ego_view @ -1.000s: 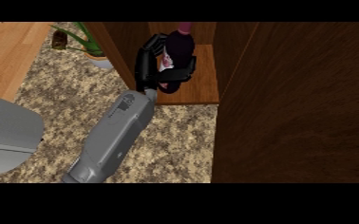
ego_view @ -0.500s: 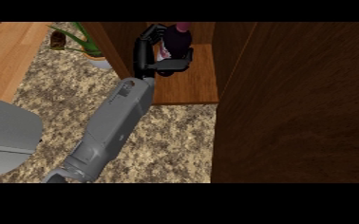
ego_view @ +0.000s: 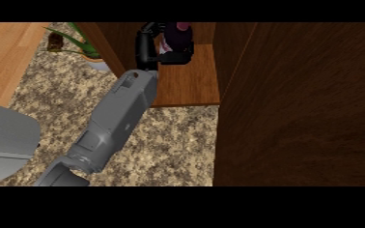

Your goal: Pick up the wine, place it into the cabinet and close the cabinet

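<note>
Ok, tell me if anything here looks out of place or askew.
Nothing stands out. The left hand is curled round the wine bottle over the cabinet shelf. The cabinet door stands open at the right, and the potted plant sits upright on the counter.

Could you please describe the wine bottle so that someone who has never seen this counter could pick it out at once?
Find the open wooden cabinet standing on the speckled counter, its door swung out at the right. Over its shelf, near the view's top, the hand is curled round the wine bottle. It is the only dark, purplish bottle with a pale label; the potted plant is outside, green and leafy.
</note>
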Controlling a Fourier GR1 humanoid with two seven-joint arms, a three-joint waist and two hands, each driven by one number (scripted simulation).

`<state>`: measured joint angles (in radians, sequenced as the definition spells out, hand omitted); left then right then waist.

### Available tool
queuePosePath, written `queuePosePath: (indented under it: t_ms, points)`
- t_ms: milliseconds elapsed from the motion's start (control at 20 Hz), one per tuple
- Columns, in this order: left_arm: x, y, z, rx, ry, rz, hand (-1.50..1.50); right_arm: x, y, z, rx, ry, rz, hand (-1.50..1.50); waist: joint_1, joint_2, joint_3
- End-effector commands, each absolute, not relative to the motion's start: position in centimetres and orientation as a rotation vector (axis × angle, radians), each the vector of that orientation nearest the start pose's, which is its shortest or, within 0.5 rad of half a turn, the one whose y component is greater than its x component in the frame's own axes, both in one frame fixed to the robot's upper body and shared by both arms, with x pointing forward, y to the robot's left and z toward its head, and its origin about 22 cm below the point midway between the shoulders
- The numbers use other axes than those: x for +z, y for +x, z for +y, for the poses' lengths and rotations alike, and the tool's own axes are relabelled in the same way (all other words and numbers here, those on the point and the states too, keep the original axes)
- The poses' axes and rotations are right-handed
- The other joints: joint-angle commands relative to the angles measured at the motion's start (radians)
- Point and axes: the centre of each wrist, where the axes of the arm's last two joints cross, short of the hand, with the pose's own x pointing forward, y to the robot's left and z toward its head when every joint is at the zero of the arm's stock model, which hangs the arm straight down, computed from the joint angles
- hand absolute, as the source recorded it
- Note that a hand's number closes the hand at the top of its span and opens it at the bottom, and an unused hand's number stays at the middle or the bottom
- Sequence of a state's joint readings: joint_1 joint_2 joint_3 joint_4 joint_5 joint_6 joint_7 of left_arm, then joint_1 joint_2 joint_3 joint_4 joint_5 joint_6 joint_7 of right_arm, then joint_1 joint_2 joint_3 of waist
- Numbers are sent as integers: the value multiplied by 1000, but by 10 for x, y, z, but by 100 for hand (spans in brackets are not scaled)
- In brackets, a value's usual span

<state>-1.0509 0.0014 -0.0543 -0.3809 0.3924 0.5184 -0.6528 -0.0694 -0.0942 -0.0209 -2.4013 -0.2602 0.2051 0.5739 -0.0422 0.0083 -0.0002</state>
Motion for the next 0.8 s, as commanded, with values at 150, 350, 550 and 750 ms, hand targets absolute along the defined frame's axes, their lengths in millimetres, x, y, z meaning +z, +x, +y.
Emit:
queuePosePath:
  t_ms: [150, 350, 550, 750]
  points:
    - [35, 430, 110, 271, 146, -1838, 150, 206, 158, -234, 321, 320, -1905, -150, 3, 4, -1]
    - [44, 434, 105, 307, 84, -1840, 150, 206, 161, -225, 308, 318, -1927, -150, -3, 7, -1]
    - [33, 432, 113, 314, 115, -1827, 150, 206, 146, -231, 304, 319, -1913, -150, -20, 9, -1]
    - [38, 433, 103, 292, 134, -1815, 150, 196, 152, -219, 317, 353, -1922, -150, -17, 10, -1]
